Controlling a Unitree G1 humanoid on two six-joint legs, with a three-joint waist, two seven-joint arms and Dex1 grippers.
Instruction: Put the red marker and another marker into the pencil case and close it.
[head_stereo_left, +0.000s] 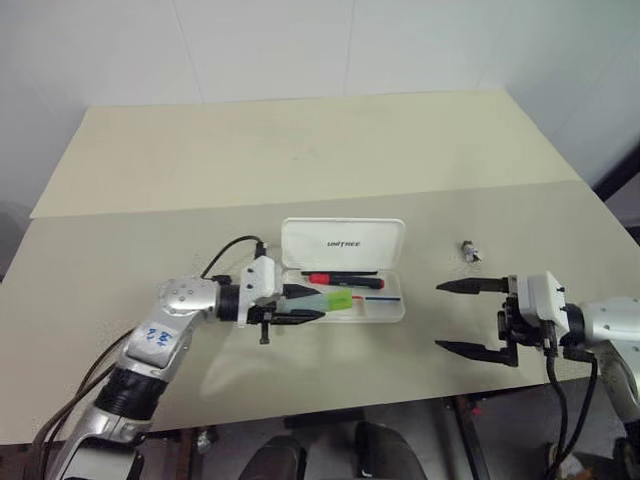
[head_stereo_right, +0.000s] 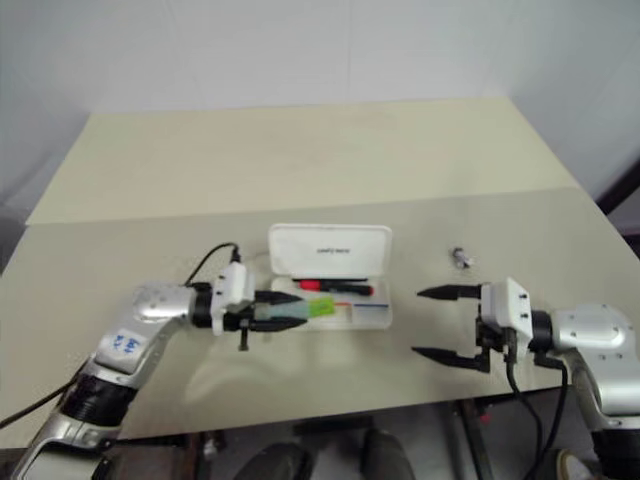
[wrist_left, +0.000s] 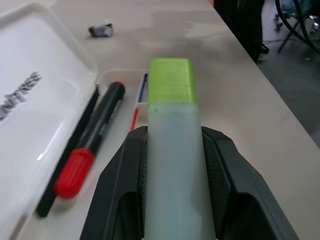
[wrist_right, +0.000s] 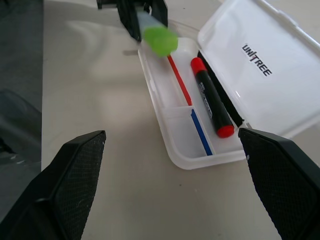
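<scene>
Right tool (head_stereo_left: 470, 317) hangs over the desk (head_stereo_left: 300, 160) with jaws spread wide. Left tool (head_stereo_left: 312, 303) pinches the green marker (wrist_left: 172, 150) over the open pencil case (head_stereo_left: 390, 312); red marker (head_stereo_left: 344, 281) already lies inside.

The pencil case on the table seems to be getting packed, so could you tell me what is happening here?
The left end effector is shut on the green-capped marker and holds it over the near-left end of the open white pencil case. The red marker already lies inside the case, along its hinge side. The right end effector hangs open to the right of the case, holding nothing. The lid is up, so the case is not yet closed.
</scene>
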